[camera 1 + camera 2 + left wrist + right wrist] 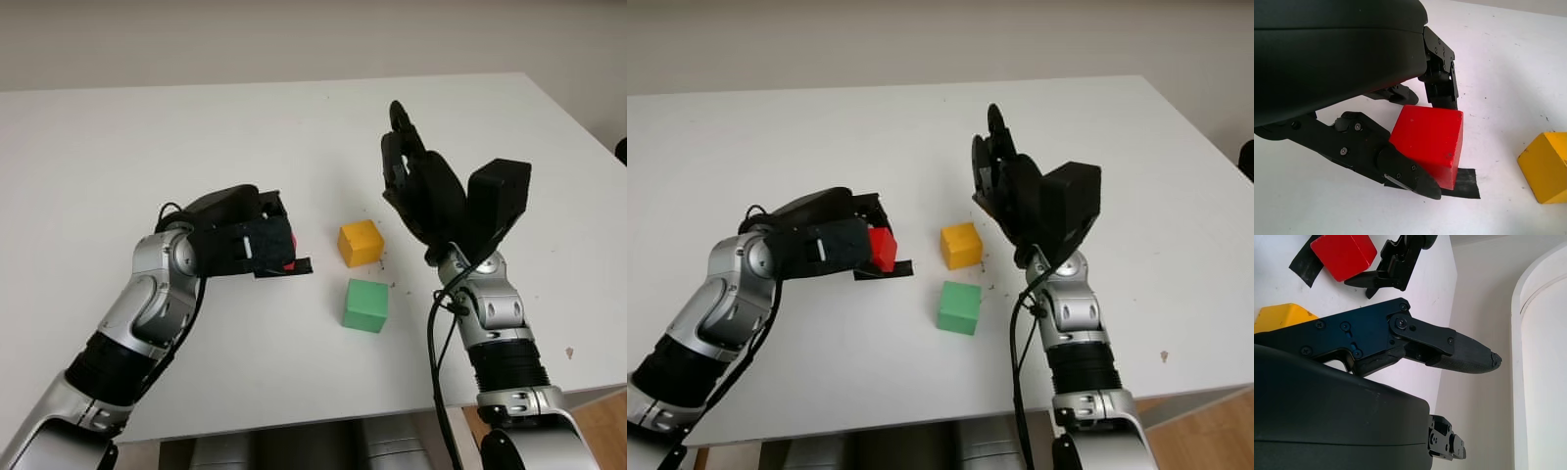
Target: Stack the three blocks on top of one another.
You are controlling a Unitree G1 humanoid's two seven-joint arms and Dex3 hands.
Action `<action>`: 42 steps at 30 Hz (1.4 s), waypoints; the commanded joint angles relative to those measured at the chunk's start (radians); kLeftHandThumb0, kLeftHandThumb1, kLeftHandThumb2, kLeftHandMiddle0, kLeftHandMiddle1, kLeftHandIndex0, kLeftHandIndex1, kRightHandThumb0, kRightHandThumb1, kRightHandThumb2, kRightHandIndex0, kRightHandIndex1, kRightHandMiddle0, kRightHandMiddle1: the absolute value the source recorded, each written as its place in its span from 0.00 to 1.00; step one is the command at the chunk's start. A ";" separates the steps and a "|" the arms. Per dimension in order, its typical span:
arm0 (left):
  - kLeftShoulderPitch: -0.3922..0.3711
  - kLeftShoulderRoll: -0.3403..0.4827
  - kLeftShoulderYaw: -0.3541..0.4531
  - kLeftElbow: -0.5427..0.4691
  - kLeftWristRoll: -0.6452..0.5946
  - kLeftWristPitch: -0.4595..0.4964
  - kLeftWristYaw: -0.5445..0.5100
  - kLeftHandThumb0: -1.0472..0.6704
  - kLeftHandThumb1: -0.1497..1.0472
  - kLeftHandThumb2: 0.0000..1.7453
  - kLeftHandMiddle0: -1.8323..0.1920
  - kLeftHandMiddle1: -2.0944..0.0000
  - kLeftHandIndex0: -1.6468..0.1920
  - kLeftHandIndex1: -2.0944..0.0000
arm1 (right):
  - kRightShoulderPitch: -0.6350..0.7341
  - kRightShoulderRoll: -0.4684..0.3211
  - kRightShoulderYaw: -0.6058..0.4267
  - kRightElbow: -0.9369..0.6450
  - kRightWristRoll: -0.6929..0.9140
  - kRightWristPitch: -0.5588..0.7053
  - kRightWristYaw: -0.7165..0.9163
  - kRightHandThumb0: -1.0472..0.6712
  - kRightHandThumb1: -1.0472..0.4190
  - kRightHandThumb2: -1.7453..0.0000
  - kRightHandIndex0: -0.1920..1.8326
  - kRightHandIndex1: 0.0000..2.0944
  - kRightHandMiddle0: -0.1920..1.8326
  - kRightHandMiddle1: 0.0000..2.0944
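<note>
— Looking at the left hand (847, 245) first: what does it have?

— Its fingers (1400, 169) are closed around the red block (1429, 142), one in front and one behind it. The block sits low over the white table (118, 147), just above a strip of black tape (1465, 177) that lies flat on the surface. Whether the block touches the tape, I cannot tell.

— And the other two blocks?

— The yellow block (360, 242) stands on the table to the right of the red one, near it but apart. The green block (366, 305) sits just in front of the yellow one, closer to the robot, with a small gap between them. Neither carries anything on top.

— Where is the right hand (431, 191)?

— Raised above the table, to the right of the yellow block and clear of it. It holds nothing; its fingers (1449, 350) are released and point away from the robot. From its wrist camera, the yellow block and the red block both lie beyond the fingers.
</note>
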 commanded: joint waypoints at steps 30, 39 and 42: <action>0.029 -0.024 -0.118 -0.056 0.205 0.084 -0.029 0.39 0.95 0.04 0.69 0.94 0.80 0.20 | 0.011 0.021 0.005 -0.041 -0.003 0.012 -0.021 0.18 0.00 0.60 0.00 0.00 0.00 0.00; 0.057 -0.049 -0.099 -0.052 0.205 0.054 0.029 0.32 0.96 0.03 0.82 0.98 0.91 0.57 | 0.018 0.022 0.004 -0.051 0.001 0.017 -0.018 0.18 0.00 0.61 0.00 0.00 0.00 0.00; 0.063 -0.052 -0.093 -0.050 0.197 0.043 0.038 0.31 0.96 0.03 0.83 0.98 0.94 0.60 | 0.016 0.020 0.006 -0.048 -0.002 0.018 -0.016 0.18 0.00 0.59 0.00 0.00 0.00 0.00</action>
